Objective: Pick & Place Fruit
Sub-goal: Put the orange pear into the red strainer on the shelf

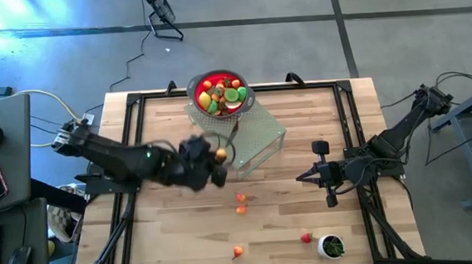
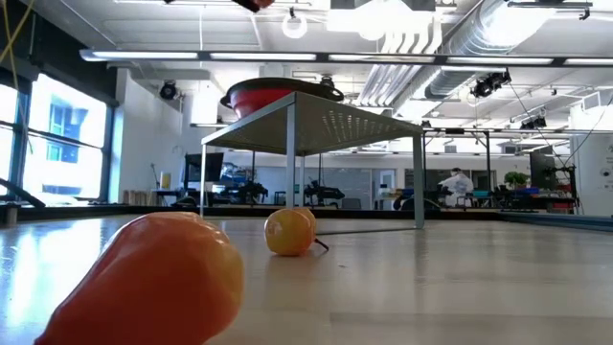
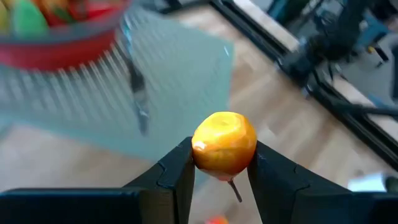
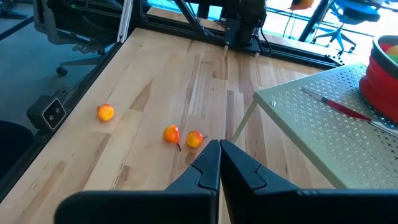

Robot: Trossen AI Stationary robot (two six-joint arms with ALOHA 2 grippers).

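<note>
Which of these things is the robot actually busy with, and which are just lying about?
Part of the job:
- yellow-orange fruit held in the left gripper
- red bowl full of fruit
- loose fruit on the table

Lying about:
- silver knife on the perforated stand
- small white cup
- right gripper, shut, waiting

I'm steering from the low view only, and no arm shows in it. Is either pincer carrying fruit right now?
Observer: Yes. The left pincer is clamped on a yellow-orange fruit, in the air beside the stand.
Operator: And the right one?
Observer: The right pincer is shut and empty, over the table's right side.
Operator: I see only the bowl's outside. Anything in it?
Observer: The red bowl is heaped with fruit pieces.
</note>
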